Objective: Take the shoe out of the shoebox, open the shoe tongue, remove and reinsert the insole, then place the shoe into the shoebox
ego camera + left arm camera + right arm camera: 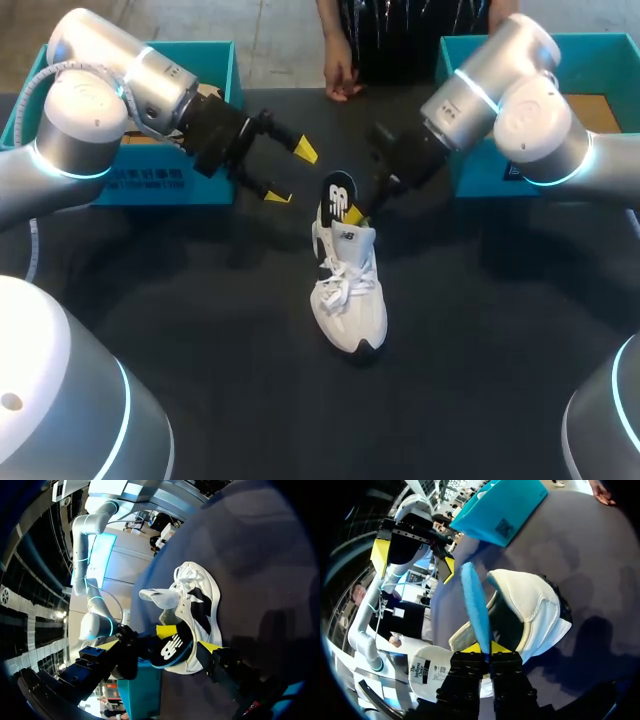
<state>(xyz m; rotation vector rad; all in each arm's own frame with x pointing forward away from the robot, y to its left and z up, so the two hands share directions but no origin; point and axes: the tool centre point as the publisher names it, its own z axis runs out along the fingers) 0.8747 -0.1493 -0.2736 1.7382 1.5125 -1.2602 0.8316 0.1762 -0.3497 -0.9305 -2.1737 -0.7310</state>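
Head view, L to R. The left shoebox [190, 190], teal, sits at the table's 10 o'clock, partly behind your left arm. Your left gripper [291, 174] hangs just off that box's 3 o'clock side, fingers spread wide, nothing btwn them and touching nothing.

The shoe [350, 295] lies approx. 5 o'clock from it, near but apart. It's on the bare table [480, 350], outside both boxes: white, laces up, toe to 6 o'clock, heel to 12. In the left wrist view the tongue [161, 597] is pulled up clear of the opening, and the shoe is ahead of the open fingers, not btwn them.

The insole [338, 193], black w/ a white logo, stands on end at the shoe's heel. The view is poor there, so you can't tell whether its lower end sits inside the shoe.

Your right gripper [489, 649] is clamped on the insole: both yellow tips press its thin blue edge from two sides, almost no gap. In the head view its tips sit at the insole's 4 o'clock, its arm coming in from 2 o'clock. The shoe's opening is just ahead of and under its fingers.

A person's hand [343, 80] is at the table's 12 o'clock edge, well apart from the shoe. The right shoebox [600, 62], teal, is at 2 o'clock behind your right arm.
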